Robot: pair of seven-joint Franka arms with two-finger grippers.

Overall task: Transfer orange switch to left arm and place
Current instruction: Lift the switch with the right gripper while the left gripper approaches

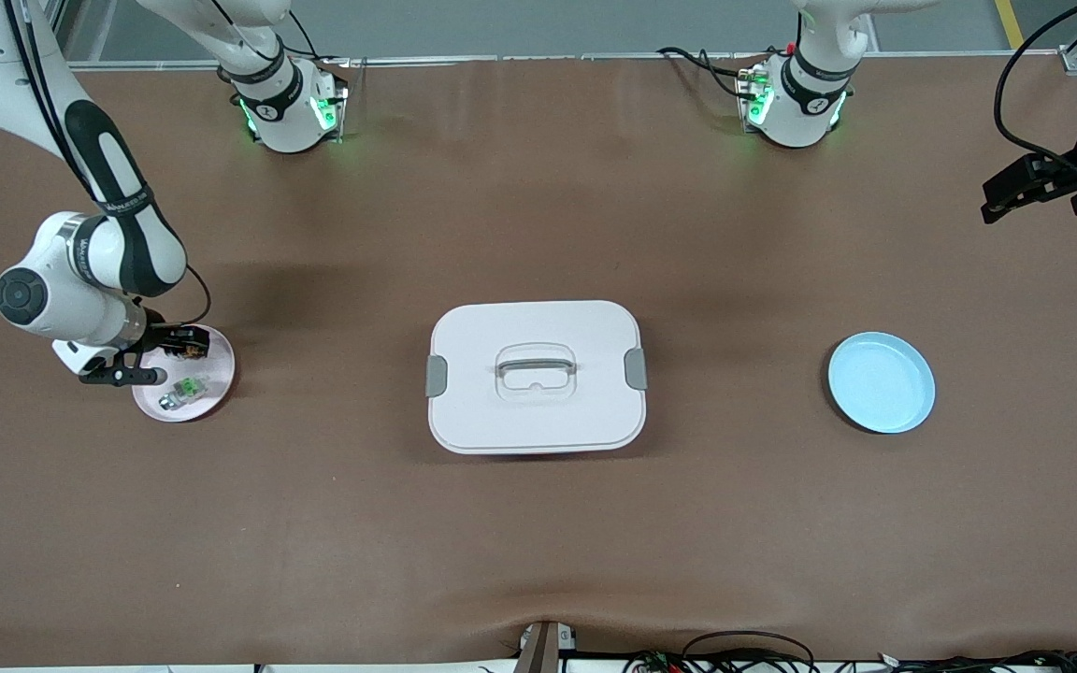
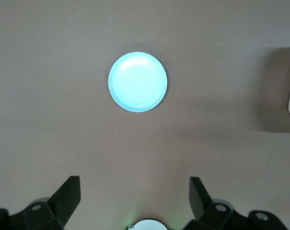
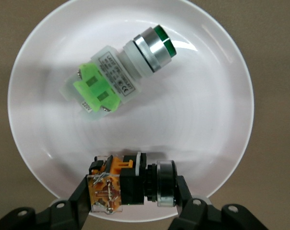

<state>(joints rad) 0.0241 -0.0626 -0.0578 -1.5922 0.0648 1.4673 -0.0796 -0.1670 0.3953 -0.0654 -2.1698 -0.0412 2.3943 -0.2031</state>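
Now the right end effector [image 3: 130, 189] pinches the orange switch [image 3: 128, 184] on the pink plate [image 3: 221, 124] (left end effector [image 2: 133, 194] spread, waiting).

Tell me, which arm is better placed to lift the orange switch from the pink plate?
The right. The right gripper is already shut on the orange switch on the pink plate. The left gripper waits open, high over the table near the blue plate.

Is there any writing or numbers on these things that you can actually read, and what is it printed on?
"220V": on the side tag of the green switch lying in the pink plate.
Clear label on the same switch's body: small print, too fine to read.
Lettering on the right arm's black band: too small to read.
Orange switch, box, blue plate: no text.
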